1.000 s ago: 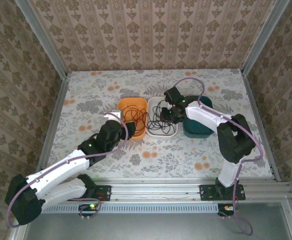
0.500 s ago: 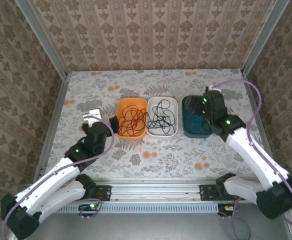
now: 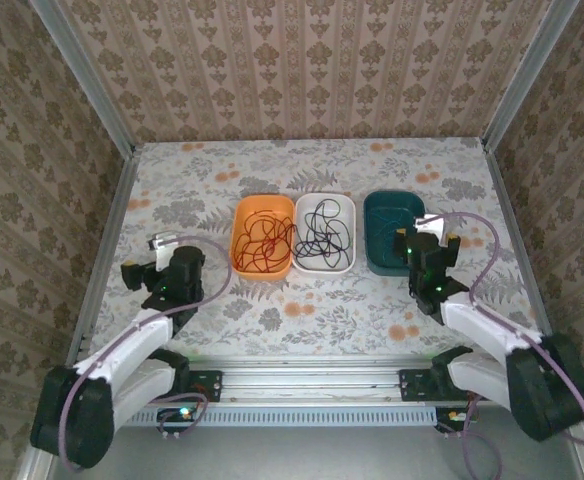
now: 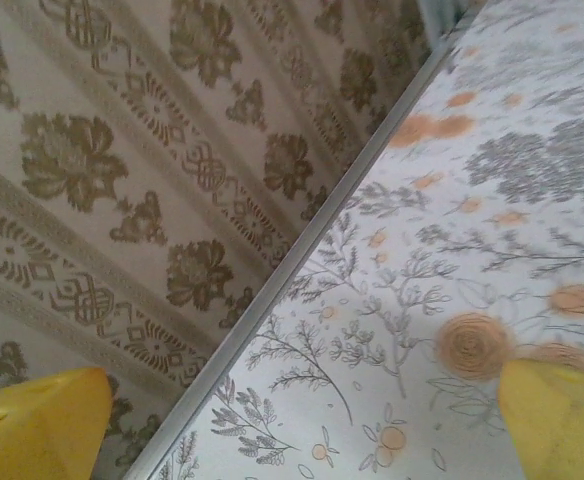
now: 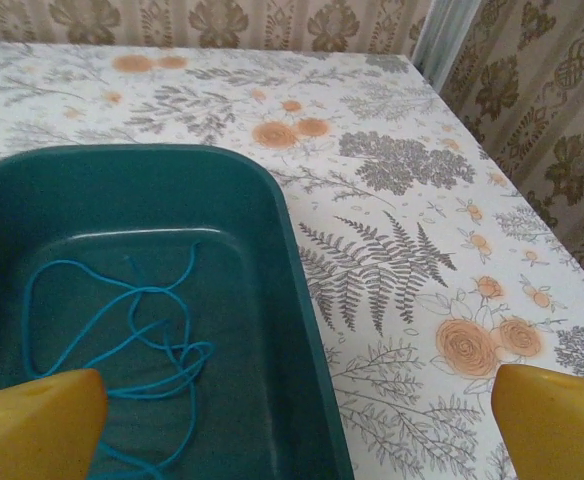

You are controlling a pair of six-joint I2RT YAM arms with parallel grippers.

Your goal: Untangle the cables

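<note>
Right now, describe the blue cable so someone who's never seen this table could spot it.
Of three trays in a row mid-table, take the teal tray at the right end. On its floor lies the blue-green cable, loosely looped; its neighbours hold red cables and black cables.

Even, soft overhead light; faint shadows on surface (image 3: 302, 315). Left wrist view slightly blurred; near fingertips (image 5: 32, 420) unfocused.
</note>
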